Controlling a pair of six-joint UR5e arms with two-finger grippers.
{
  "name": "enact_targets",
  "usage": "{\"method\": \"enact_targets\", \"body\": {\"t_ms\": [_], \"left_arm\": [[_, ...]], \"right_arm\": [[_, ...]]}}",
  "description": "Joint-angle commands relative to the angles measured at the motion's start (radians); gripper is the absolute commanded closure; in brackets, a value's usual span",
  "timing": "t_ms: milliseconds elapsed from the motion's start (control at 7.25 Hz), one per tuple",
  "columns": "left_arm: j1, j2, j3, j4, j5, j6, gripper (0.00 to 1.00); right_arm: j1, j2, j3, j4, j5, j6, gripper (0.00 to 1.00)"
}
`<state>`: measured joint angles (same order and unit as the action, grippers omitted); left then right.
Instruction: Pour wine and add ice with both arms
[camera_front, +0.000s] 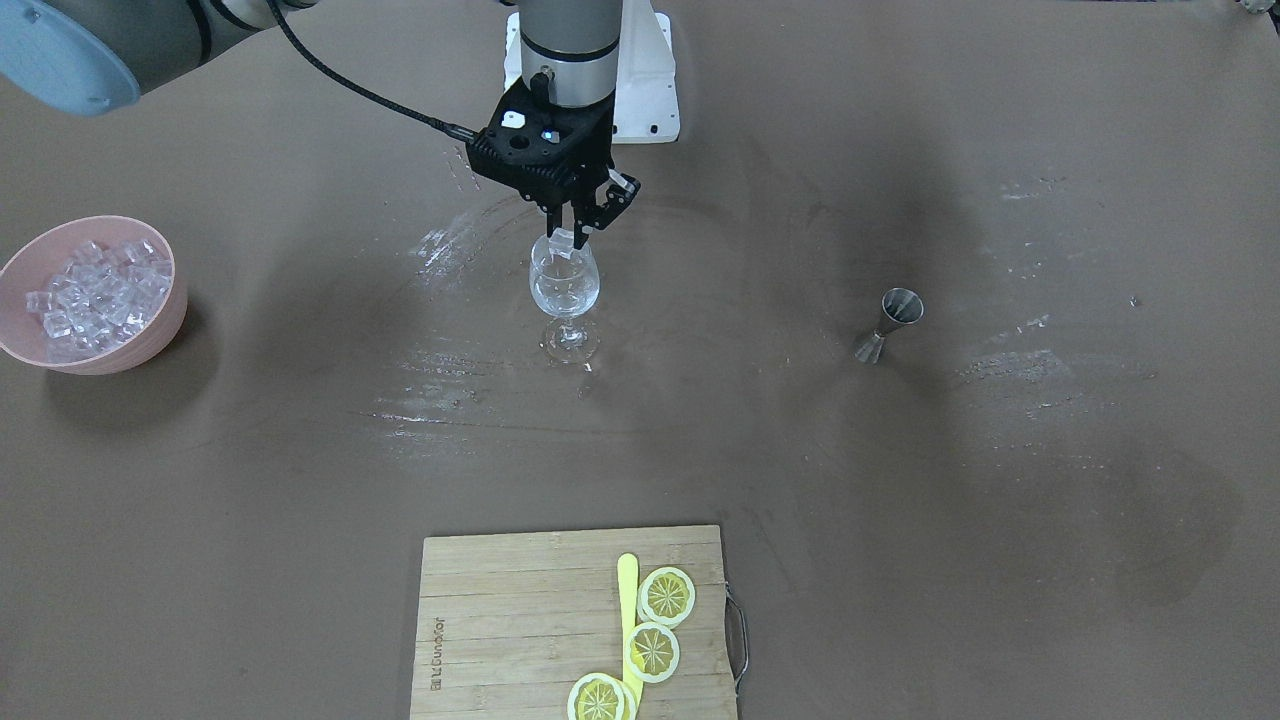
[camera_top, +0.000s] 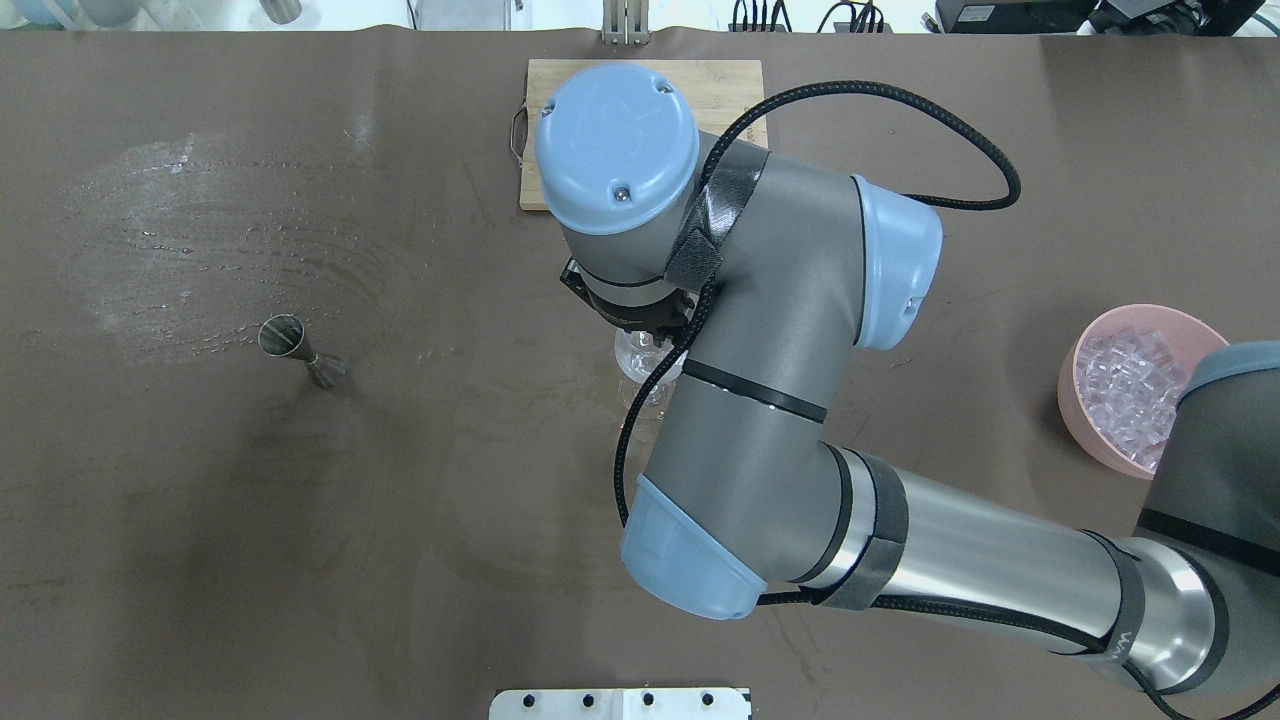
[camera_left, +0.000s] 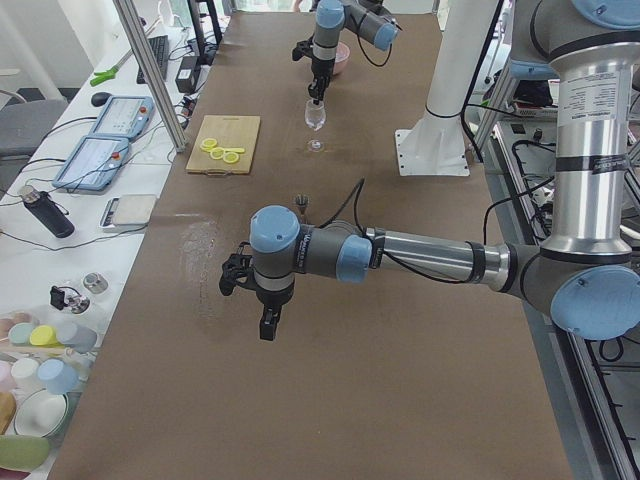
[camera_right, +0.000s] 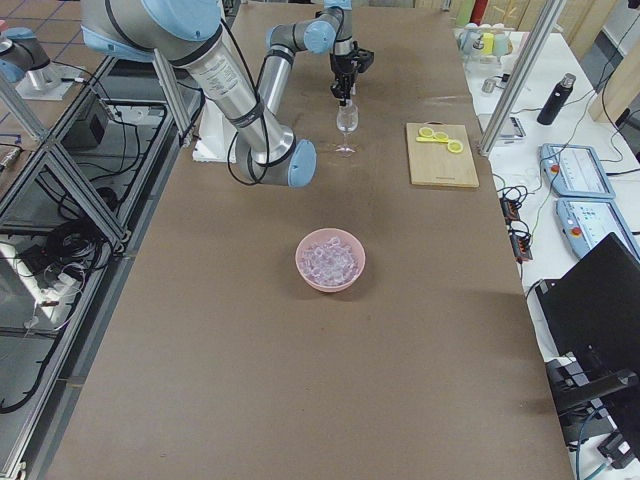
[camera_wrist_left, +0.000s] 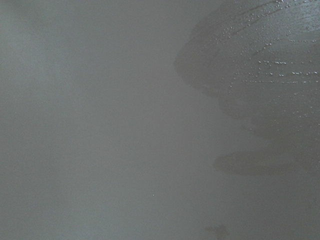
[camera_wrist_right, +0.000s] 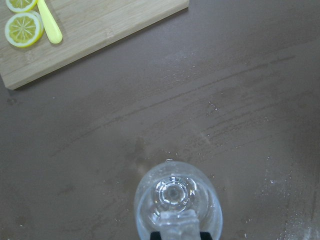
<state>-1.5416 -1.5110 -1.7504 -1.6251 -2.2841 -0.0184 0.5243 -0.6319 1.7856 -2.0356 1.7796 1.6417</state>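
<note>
A clear stemmed wine glass (camera_front: 565, 285) stands upright mid-table, with no coloured liquid showing in it. Directly over its rim, my right gripper (camera_front: 572, 238) is shut on one ice cube (camera_wrist_right: 177, 225), which the right wrist view shows above the bowl of the glass (camera_wrist_right: 175, 197). More ice (camera_front: 100, 290) fills a pink bowl (camera_front: 150, 345), apart from both arms. My left gripper (camera_left: 268, 325) hangs over bare table, and I cannot tell if it is open or shut. No wine is in view.
A steel jigger (camera_front: 890, 320) stands on the table toward my left arm's side. A wooden board (camera_front: 500, 620) with lemon slices (camera_front: 665, 597) and a yellow stick lies at the far edge. Wet streaks (camera_front: 450, 400) surround the glass. The right arm's elbow (camera_top: 760, 400) hides much of the glass from overhead.
</note>
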Motion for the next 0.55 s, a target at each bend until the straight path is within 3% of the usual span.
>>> {"method": "enact_targets", "body": {"t_ms": [0, 276, 414], "left_arm": [[0.0, 0.0, 0.0, -0.001, 0.0, 0.0, 0.01], [0.0, 0.0, 0.0, -0.001, 0.0, 0.0, 0.01], [0.002, 0.0, 0.0, -0.001, 0.0, 0.0, 0.01]], "right_arm": [[0.002, 0.001, 0.014, -0.009, 0.0, -0.009, 1.0], [0.002, -0.002, 0.029, -0.009, 0.0, -0.01, 1.0], [0.003, -0.006, 0.041, -0.009, 0.0, -0.029, 0.93]]}}
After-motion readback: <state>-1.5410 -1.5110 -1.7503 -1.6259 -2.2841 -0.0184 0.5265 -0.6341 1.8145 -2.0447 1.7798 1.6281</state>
